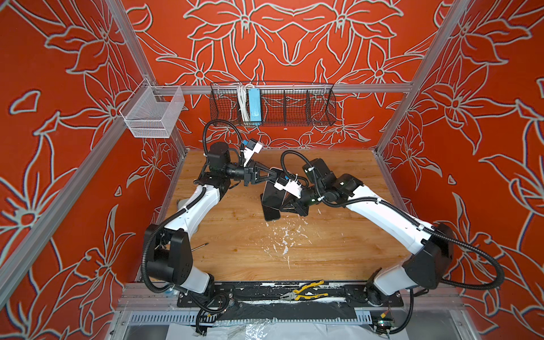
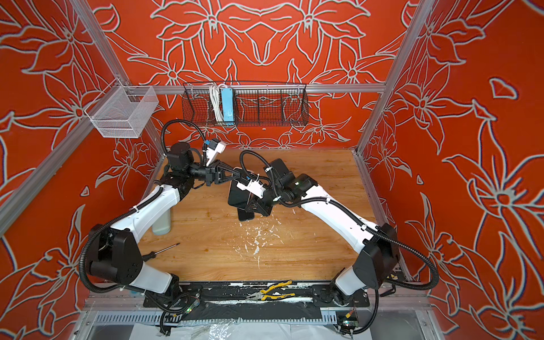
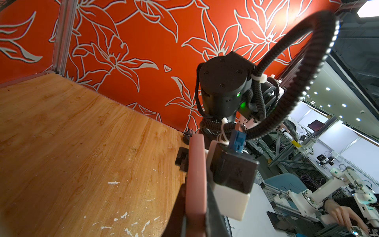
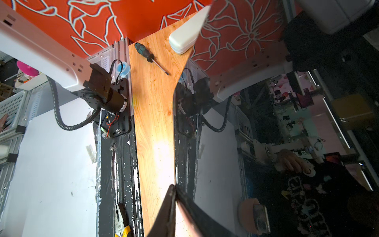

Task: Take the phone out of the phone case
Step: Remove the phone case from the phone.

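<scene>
Over the wooden table [image 1: 250, 250], left gripper [image 1: 276, 173] pinches the end of the phone case [image 3: 196, 174] nearest the wire basket [image 1: 294, 113]; right gripper [image 4: 174, 187] clamps its side edge.

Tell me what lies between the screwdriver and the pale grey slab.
Only bare table lies between the screwdriver and the pale grey slab; the right wrist view shows it.

The walls [image 1: 294, 44] are orange-red with pale grey outlined flowers. The counter [image 1: 235, 235] is honey-coloured wood grain, flecked white near its middle. The phone case [image 3: 195, 174] is dusty pink; the phone [image 1: 272, 197] shows glossy black. The screwdriver [image 4: 143, 51] has a teal-and-black handle, the pliers [image 1: 301, 291] yellow grips. The far basket [image 1: 294, 109] is black wire, the left basket [image 1: 153, 113] white mesh
</scene>
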Robot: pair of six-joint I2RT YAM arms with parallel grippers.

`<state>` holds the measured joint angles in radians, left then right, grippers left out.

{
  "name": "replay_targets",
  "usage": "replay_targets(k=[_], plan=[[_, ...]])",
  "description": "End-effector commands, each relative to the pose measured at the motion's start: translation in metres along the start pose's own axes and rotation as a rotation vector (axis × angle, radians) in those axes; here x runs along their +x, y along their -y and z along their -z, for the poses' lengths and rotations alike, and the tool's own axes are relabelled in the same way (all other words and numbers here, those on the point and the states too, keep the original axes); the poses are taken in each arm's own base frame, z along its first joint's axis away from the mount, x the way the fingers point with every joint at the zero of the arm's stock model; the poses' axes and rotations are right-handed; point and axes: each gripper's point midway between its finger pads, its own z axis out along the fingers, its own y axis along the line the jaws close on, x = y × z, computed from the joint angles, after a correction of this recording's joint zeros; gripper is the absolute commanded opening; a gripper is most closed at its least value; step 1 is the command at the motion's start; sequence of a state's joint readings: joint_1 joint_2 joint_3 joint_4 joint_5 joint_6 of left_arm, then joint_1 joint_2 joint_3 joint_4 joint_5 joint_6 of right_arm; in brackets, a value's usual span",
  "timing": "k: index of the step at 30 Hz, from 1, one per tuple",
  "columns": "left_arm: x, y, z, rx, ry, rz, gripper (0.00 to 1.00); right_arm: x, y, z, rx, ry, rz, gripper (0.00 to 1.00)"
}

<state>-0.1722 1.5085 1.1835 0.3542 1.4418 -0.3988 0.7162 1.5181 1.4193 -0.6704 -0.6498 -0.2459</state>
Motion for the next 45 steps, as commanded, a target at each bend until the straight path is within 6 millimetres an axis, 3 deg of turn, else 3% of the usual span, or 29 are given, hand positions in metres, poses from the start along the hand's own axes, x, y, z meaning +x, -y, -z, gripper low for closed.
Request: replay_targets(k=[1,14,20,28,40,45], plan=[[-0.020,0.004,-0.003,-0.025,0.031,-0.068,0.00,-0.017,-0.020,-0.007,-0.026,0.062,0.099,0.10],[-0.022,0.006,-0.005,-0.020,0.035,-0.065,0.00,-0.039,-0.045,-0.004,0.050,0.131,0.244,0.09],[-0.024,0.007,-0.007,-0.014,0.041,-0.066,0.00,-0.039,-0.043,-0.006,0.104,0.133,0.291,0.08],[-0.027,0.009,-0.007,-0.006,0.047,-0.051,0.00,-0.032,-0.031,-0.008,0.176,0.124,0.312,0.08],[-0.031,0.011,-0.009,-0.010,0.055,-0.045,0.00,-0.018,0.009,0.002,0.428,0.126,0.302,0.10],[-0.036,0.007,-0.009,-0.026,0.070,-0.032,0.00,-0.011,0.011,0.003,0.430,0.146,0.243,0.12]])
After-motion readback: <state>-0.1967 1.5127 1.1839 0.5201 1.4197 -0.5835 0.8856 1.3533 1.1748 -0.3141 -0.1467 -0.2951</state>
